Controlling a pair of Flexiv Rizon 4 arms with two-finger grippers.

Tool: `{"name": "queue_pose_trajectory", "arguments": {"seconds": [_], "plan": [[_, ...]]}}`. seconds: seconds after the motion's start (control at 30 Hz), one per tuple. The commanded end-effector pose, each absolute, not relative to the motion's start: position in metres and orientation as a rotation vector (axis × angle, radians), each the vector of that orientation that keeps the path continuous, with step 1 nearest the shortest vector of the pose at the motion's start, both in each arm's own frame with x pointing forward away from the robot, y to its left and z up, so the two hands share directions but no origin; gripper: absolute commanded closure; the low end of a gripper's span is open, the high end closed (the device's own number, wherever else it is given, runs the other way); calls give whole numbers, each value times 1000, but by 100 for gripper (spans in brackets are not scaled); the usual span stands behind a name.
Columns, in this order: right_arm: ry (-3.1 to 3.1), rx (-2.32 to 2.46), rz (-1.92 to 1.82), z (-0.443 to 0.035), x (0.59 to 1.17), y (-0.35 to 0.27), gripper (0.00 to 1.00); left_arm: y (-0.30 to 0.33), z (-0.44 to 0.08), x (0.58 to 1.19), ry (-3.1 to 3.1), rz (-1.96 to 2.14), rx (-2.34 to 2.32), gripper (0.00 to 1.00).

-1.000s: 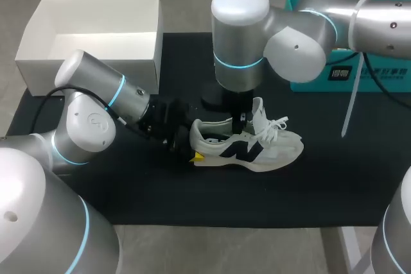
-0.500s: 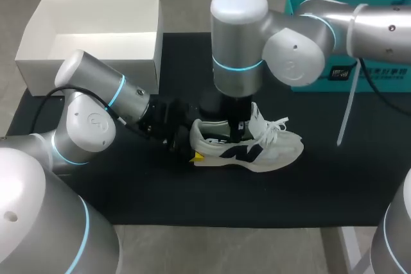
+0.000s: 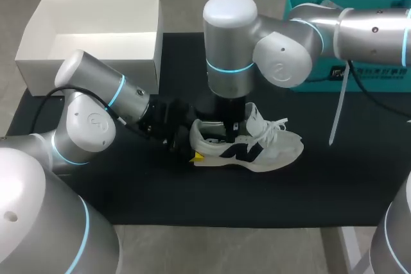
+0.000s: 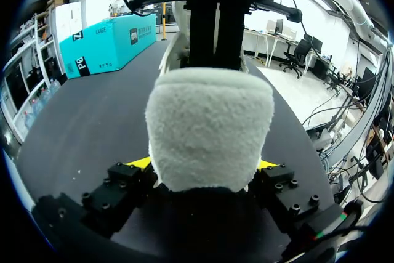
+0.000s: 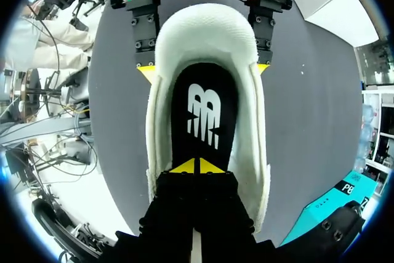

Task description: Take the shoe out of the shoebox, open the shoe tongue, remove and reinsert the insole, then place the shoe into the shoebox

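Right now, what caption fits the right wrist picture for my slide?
Right end effector, tips together, over the black insole inside the white shoe; left end effector clamps its heel.

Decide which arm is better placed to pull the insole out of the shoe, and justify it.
Right. The right gripper is down inside the shoe, fingertips together on the insole. The left gripper clamps the heel from outside, steadying it.

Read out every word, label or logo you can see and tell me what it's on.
"LARGE": on the side of the teal box, in the left wrist view.
Other print on that box, in all views: too small, blurred or cut off to read.
Side of the shoe: a dark logo, no words.
On the insole: a white logo, no words.
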State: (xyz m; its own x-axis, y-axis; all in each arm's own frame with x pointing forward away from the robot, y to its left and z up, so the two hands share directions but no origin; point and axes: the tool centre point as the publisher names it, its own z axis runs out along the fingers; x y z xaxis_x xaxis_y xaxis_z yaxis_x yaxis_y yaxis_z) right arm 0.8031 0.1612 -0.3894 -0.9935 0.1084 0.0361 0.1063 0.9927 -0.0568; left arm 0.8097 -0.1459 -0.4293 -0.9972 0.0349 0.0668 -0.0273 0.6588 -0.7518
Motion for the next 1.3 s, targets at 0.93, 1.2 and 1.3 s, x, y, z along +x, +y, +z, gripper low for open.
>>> {"name": "queue_pose_trajectory", "arguments": {"seconds": [0.93,1.2,1.3], "plan": [[-3066,-333,64,-408,834,142,68,-145,-429,809,-2791,1268,-7,100],[-3019,-312,61,-428,830,147,63,-145,-429,809,-2791,1268,-7,100],[-3007,-313,57,-433,825,147,62,-145,-429,809,-2791,1268,-7,100]]}}
